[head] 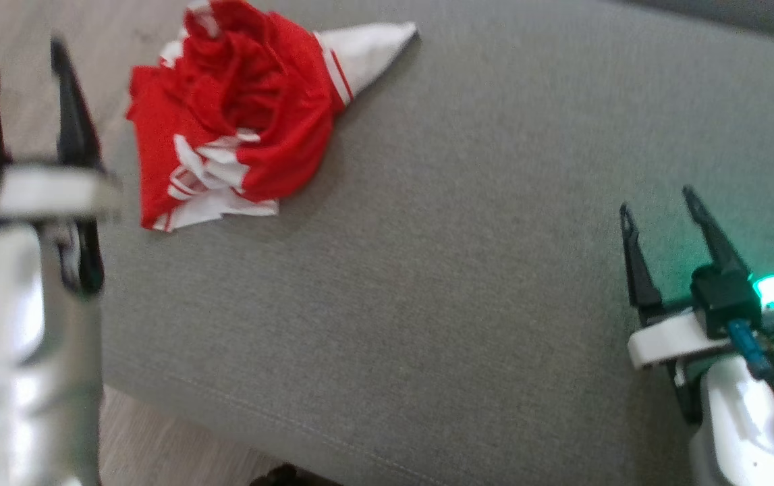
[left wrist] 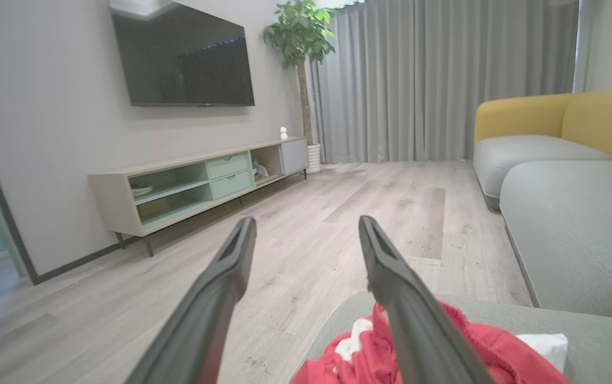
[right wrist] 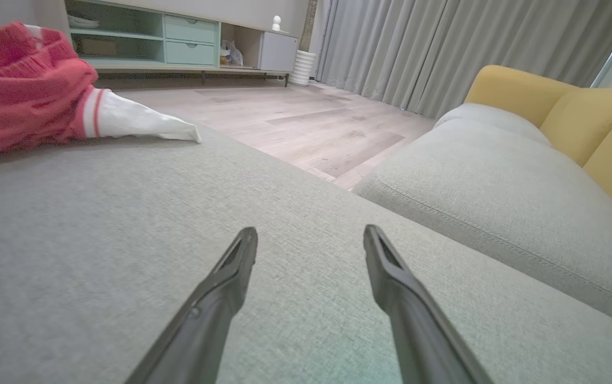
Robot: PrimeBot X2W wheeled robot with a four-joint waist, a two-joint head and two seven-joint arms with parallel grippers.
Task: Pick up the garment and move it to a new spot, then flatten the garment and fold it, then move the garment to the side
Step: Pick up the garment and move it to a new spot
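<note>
On the grey cushion [head: 461,270], head view, the garment [head: 245,115] lies crumpled near the far left edge. It is red with white bands. Its long axis runs from near left to far right, ending in a white tip that points far right. The left gripper [head: 22,47] hangs beside the garment, over the cushion's edge and the floor [head: 157,432], fingers apart and empty. The right gripper [head: 656,200] is well apart from the garment at the lower right, fingers apart.

In the left wrist view, the left gripper [left wrist: 307,221] is spread, with the garment [left wrist: 476,346] under its right finger.

In the right wrist view, the right gripper [right wrist: 310,230] is spread over bare cushion [right wrist: 97,240]. The garment [right wrist: 23,90] lies at the upper left, white tip pointing right.
</note>
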